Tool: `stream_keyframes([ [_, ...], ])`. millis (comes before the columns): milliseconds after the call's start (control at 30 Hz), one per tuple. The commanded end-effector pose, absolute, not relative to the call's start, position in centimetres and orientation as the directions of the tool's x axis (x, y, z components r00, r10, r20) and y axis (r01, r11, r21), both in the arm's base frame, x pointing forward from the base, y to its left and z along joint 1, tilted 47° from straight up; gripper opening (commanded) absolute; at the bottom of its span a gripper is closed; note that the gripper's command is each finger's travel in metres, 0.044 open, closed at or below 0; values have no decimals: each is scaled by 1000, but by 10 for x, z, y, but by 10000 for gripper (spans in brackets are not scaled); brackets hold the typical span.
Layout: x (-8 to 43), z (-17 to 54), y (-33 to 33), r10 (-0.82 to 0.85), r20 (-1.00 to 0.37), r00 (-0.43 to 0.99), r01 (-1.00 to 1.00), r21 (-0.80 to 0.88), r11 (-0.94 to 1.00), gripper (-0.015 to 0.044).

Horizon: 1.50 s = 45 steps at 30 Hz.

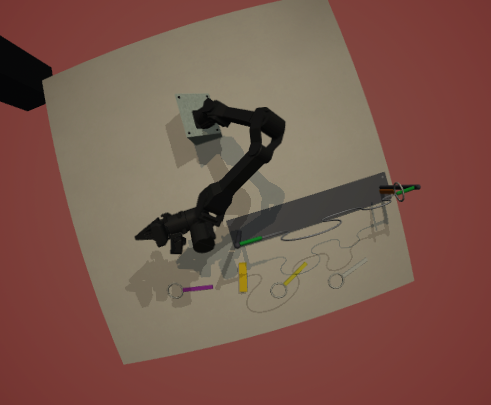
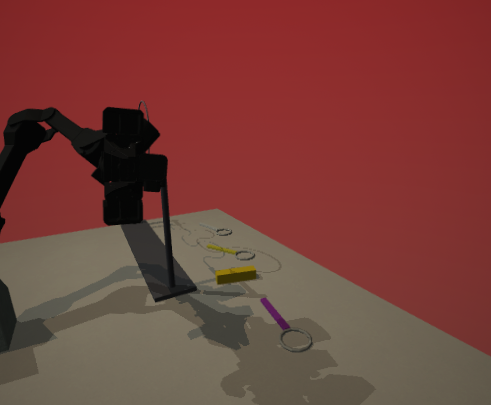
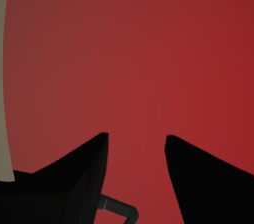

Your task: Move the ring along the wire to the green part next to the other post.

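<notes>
The ring (image 1: 403, 194) hangs around the green wire part (image 1: 410, 190) by the far right post in the top view. Its orange handle (image 1: 387, 191) points left. The other green part (image 1: 251, 241) is beside the near post (image 1: 237, 239) (image 2: 167, 233). The thin grey wire (image 1: 315, 237) loops between them; the exterior view shows only its top above the arm, which hides the ring. My gripper (image 1: 136, 237) (image 3: 137, 141) is partly open and empty, left of the near post and pointing away from the ring. In the exterior view its fingers point towards the camera.
The posts stand on a dark base plate (image 1: 305, 208). In front lie a yellow block (image 1: 243, 277) (image 2: 236, 275) and loose rings with purple (image 1: 198, 288) (image 2: 275, 313), yellow (image 1: 296, 273) (image 2: 221, 249) and pale (image 1: 355, 268) handles. A dark bent piece (image 3: 119, 206) shows behind the fingers.
</notes>
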<state>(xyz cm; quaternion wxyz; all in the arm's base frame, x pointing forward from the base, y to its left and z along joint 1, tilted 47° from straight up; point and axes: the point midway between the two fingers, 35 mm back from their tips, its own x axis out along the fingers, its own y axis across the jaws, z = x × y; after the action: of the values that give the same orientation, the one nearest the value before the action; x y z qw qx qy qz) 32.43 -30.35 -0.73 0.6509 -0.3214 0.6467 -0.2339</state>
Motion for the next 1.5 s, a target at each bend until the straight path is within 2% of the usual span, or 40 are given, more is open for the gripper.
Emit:
stream_keyframes([
  [0,336,15,-292,-711,-694,111,2,-715,699,160],
  [400,356,68,-260,-675,-697,241,282,-615,736,160],
  [867,368,128,-214,-612,-688,390,523,-382,762,160],
  [1133,374,177,-162,-552,-654,517,499,-294,815,160],
  [1467,382,220,-78,-435,-604,668,357,-253,899,160],
])
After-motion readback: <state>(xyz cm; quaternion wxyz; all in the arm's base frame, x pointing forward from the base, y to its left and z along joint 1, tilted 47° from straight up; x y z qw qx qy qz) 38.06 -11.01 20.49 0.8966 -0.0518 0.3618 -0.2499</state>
